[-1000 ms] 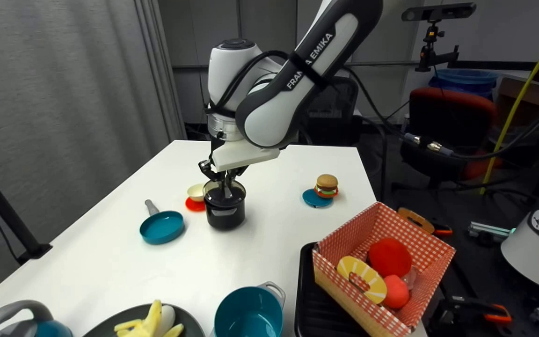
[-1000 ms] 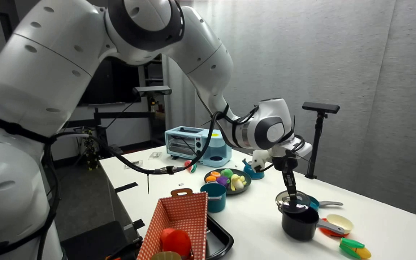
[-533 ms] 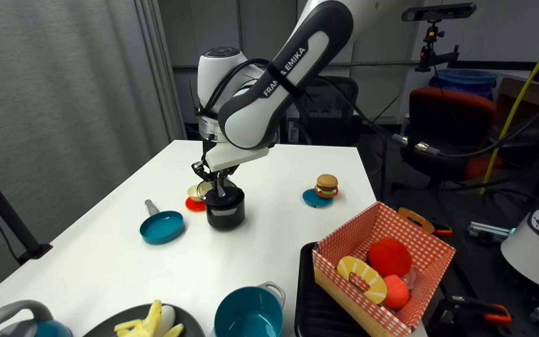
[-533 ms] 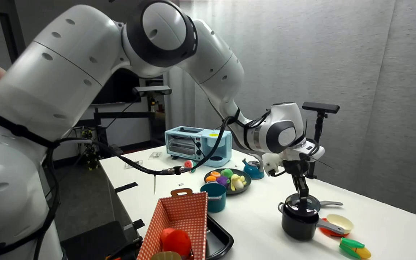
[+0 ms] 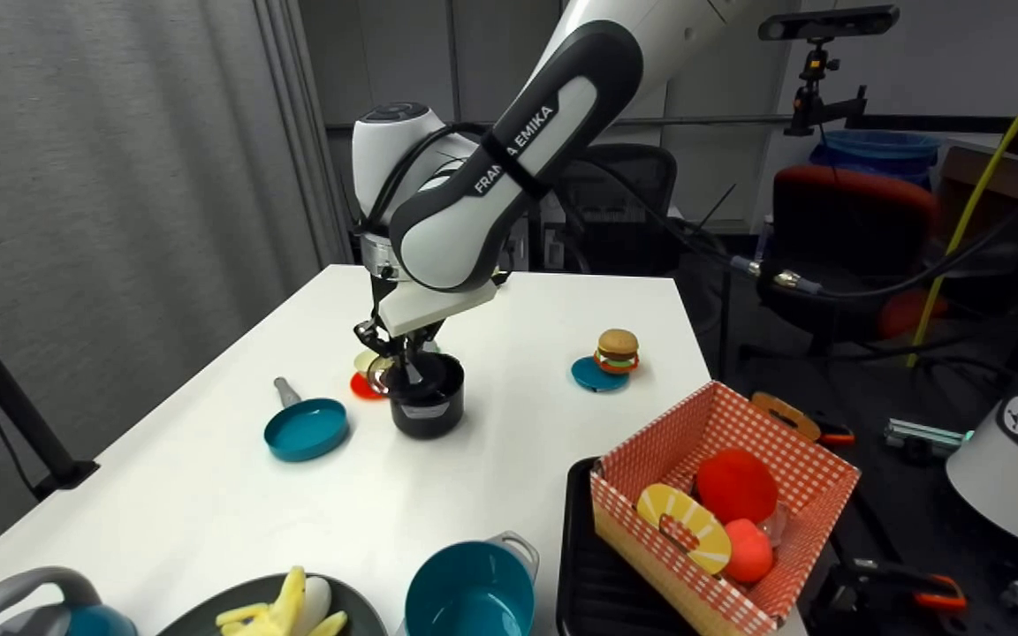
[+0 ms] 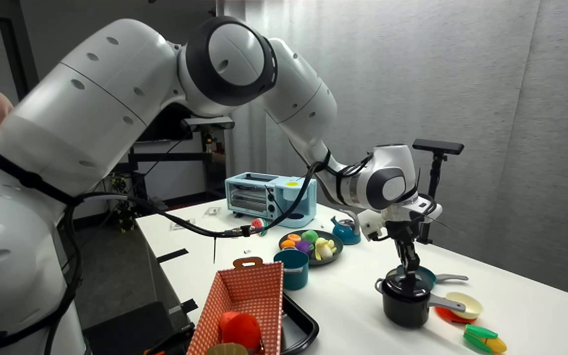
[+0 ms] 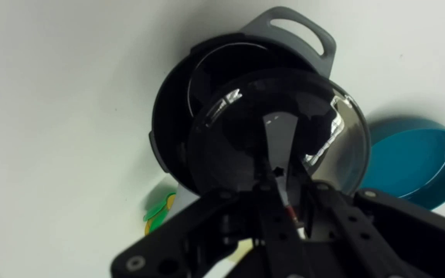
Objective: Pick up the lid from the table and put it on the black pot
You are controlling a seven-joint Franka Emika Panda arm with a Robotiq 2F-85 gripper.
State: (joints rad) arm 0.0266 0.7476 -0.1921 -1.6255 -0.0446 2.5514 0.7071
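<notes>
The lid [image 7: 334,154] is see-through with a shiny rim and a grey upright handle [image 7: 280,131]. My gripper [image 7: 279,166] is shut on that handle. The black pot [image 5: 425,417] stands on the white table and also shows in an exterior view [image 6: 405,310]. In the wrist view its dark opening [image 7: 218,69] shows past the lid. The lid [image 5: 376,374] sits off-centre over the pot, overhanging the side toward the teal pan. My fingertips [image 6: 409,277] are above the pot in both exterior views. I cannot tell whether the lid rests on the rim.
The teal pan [image 5: 306,430] stands close beside the pot. A cream bowl [image 6: 465,301] on a red plate and a toy corn [image 6: 483,339] lie near the pot's handle [image 6: 446,303]. A teal pot [image 5: 474,592], a checked basket [image 5: 650,433] and a toy burger [image 5: 617,351] stand on the table.
In an exterior view my gripper and the lid have moved left and a little down, from over the pot to off-centre. The black pot has shifted slightly. The gripper stays shut on the lid.
</notes>
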